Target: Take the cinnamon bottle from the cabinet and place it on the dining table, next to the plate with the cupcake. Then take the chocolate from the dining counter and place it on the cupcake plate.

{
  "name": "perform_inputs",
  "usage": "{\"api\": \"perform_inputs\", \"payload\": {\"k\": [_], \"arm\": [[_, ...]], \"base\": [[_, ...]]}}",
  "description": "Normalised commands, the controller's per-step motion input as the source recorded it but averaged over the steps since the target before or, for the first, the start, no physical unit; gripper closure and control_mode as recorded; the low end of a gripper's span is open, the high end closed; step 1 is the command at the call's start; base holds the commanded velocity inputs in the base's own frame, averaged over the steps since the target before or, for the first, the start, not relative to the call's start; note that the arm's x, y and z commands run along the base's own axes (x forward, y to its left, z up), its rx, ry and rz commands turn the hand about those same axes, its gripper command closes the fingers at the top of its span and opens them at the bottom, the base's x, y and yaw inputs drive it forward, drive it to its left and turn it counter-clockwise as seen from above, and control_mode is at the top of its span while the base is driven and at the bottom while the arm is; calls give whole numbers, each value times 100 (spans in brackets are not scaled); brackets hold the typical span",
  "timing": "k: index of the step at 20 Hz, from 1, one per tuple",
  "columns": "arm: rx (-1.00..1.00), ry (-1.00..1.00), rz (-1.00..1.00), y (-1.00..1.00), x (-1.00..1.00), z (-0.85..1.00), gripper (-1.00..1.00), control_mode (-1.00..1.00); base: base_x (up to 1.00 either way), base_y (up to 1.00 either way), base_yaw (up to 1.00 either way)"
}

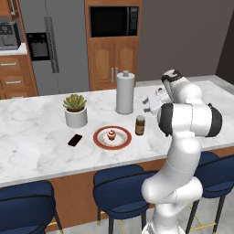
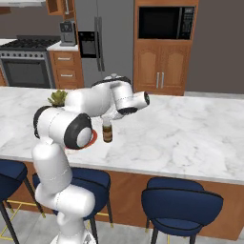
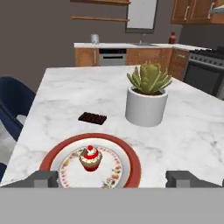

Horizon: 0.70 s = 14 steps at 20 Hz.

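The cinnamon bottle [image 1: 140,124] stands upright on the dining table [image 1: 41,132], just right of the red-rimmed plate [image 1: 101,139] that carries the cupcake [image 1: 111,134]. My gripper [image 1: 148,105] hovers slightly above and to the right of the bottle, open and holding nothing. From the hand view its fingertips [image 3: 43,178] stand wide apart over the near rim of the plate [image 3: 131,159], with the cupcake [image 3: 90,158] ahead. The chocolate [image 1: 75,140] lies flat to the left of the plate; in the hand view the chocolate [image 3: 92,118] lies beyond it. The bottle [image 2: 107,131] stands under my wrist.
A potted succulent [image 1: 76,110] in a white pot stands behind the chocolate. A tall paper towel roll [image 1: 124,93] rises behind the bottle. Navy stools [image 1: 121,187] line the near edge of the table. The marble to the right [image 2: 190,128] is bare.
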Motion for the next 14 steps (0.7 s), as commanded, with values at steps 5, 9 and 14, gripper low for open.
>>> {"api": "perform_inputs", "payload": {"k": [5,9,14], "arm": [[-25,0,21,95,-26,96,-100,-100],[-36,-1,46,100,-22,66,-100,-100],[-38,-1,51,100,-22,12,-100,-100]], "base": [[0,0,0],[0,0,0],[0,0,0]]}}
